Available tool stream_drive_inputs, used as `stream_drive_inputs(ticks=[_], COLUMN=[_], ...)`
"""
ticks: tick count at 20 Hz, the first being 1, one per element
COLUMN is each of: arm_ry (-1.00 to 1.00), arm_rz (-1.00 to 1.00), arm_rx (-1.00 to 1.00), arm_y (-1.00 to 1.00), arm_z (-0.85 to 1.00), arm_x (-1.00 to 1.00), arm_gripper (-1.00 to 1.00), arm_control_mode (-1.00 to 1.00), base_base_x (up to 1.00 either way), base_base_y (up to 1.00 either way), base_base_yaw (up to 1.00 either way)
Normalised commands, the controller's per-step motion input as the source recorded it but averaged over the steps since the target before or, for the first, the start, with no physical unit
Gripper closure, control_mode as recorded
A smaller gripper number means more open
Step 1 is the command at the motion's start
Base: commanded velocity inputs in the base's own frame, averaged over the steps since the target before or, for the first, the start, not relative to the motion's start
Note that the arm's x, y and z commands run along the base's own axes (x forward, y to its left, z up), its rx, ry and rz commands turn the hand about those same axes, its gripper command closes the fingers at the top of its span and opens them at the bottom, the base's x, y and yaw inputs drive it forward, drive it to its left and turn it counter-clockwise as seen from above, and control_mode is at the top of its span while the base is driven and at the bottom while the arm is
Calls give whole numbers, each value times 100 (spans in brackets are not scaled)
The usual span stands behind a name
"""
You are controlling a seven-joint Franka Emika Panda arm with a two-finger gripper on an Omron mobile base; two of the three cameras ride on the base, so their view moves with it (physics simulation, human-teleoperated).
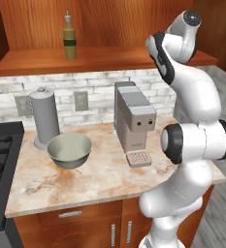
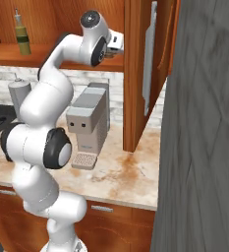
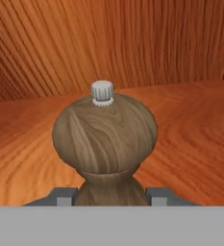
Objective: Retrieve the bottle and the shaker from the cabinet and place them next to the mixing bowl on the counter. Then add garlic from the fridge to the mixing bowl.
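Shaker (image 3: 105,144): a wooden mill-shaped body with a bulbous, brown-grained head, a narrow neck below it and a small ribbed silver knob on top. It stands upright on the cabinet shelf (image 3: 190,125), in front of the wooden back wall. The gripper (image 3: 111,196) is closed on the shaker's neck, with one grey fingertip (image 3: 63,196) on each side, touching the wood. Bottle (image 1: 69,38): a slim olive-green body with a dark band and a thin pale spout. It stands upright on the same shelf, well to the left of the arm. Bowl (image 1: 69,150): grey-green, resting on the marble counter (image 1: 100,179), just in front of a grey cylindrical holder (image 1: 44,118) and left of the coffee machine (image 1: 134,118).
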Motion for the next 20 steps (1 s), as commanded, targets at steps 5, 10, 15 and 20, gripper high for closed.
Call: stream_drive_inputs(ticks=[5,10,15,20], arm_ry=[-1,0,0,2], arm_rz=[7,13,21,27], arm_rx=[0,0,0,0], arm_y=[6,24,49,60], arm_z=[0,-3,-17,-24], arm_x=[-100,-100,-100,-96], arm_gripper=[100,100,100,100], arm_control_mode=[-100,-100,-100,-100], base_base_x=[0,0,0,0], base_base_y=[0,0,0,0], base_base_yaw=[0,0,0,0])
